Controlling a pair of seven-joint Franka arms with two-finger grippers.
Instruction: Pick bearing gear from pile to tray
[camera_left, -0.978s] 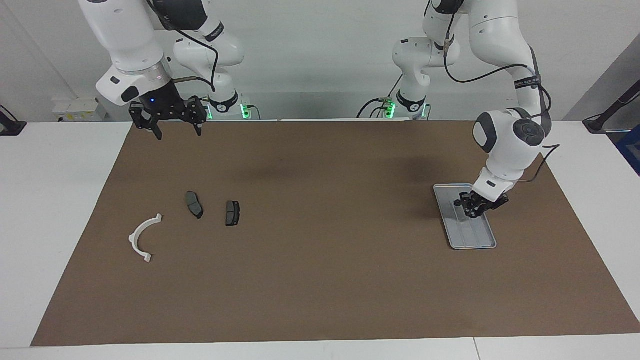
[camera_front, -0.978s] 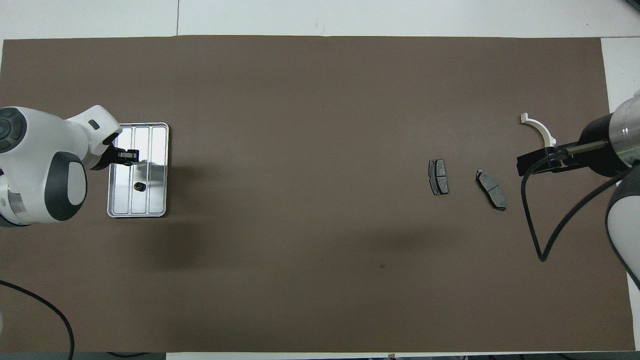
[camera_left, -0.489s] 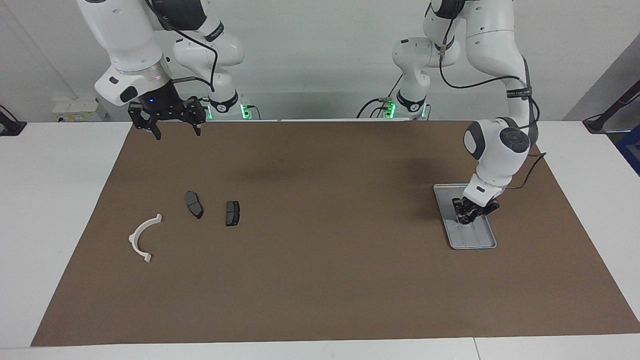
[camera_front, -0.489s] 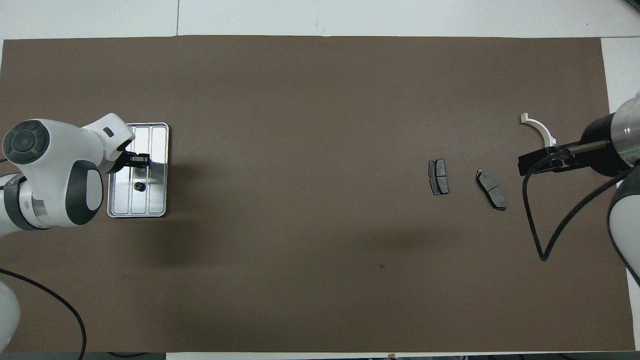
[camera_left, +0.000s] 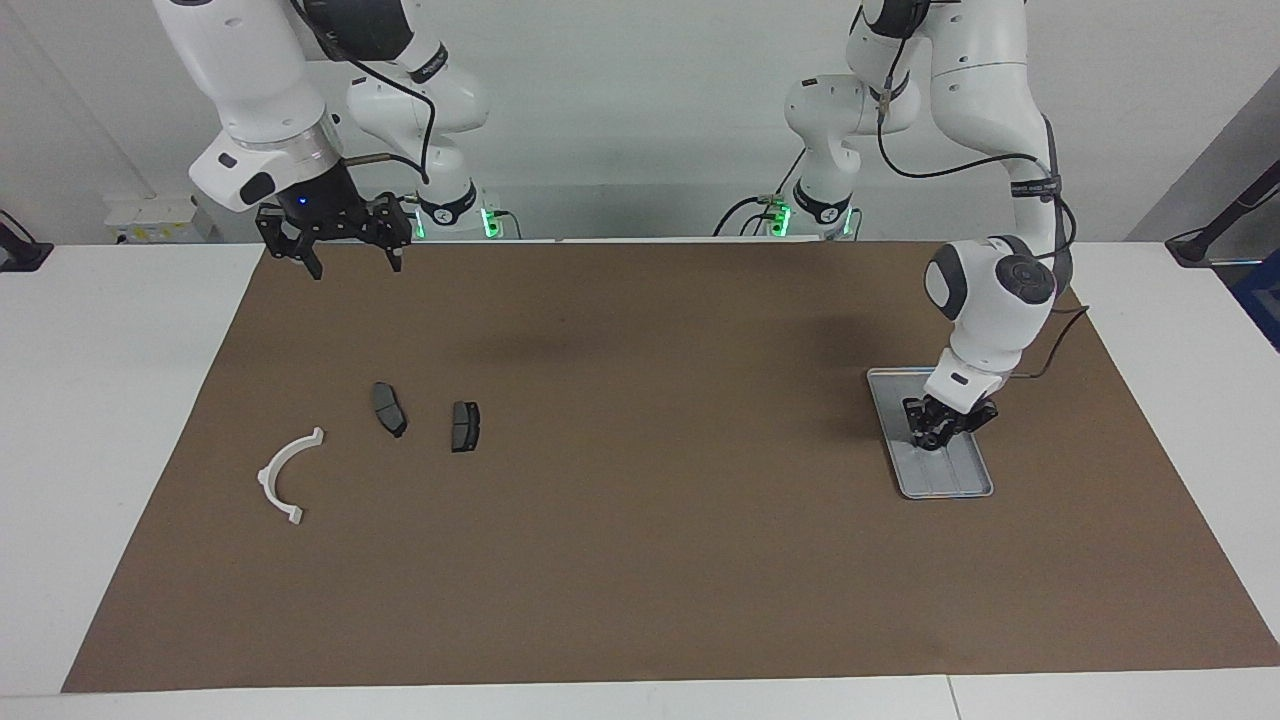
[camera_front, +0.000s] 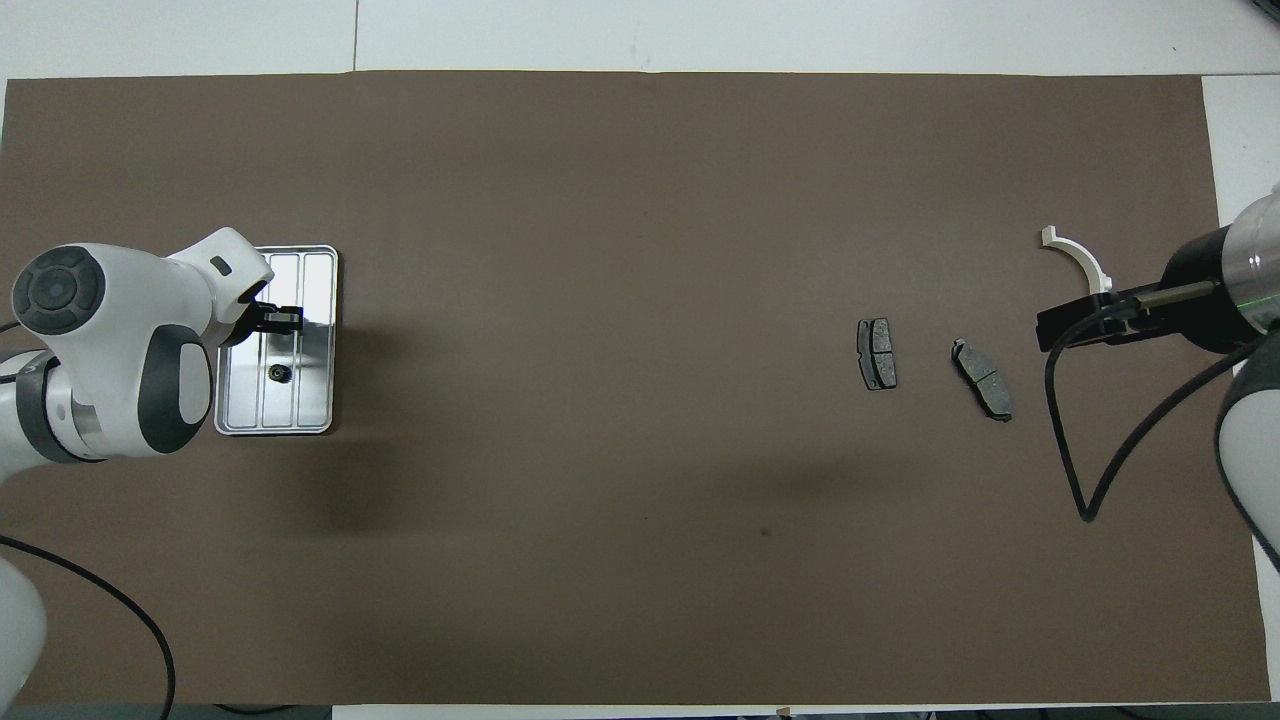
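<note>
Gear (camera_front: 279, 374) sits in the tray (camera_front: 318, 300), we're basically done; left claw (camera_left: 935, 437) jaws unclear, right claw (camera_left: 345, 262) wide open

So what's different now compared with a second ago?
The left claw has come down a little over the tray, with a small black round piece lying in it. The right claw, brake pads and white bracket haven't moved.

Brown mat (camera_left: 650, 520) over most of the white table (camera_left: 110, 420), green lights (camera_left: 487, 218) at the arm bases
</note>
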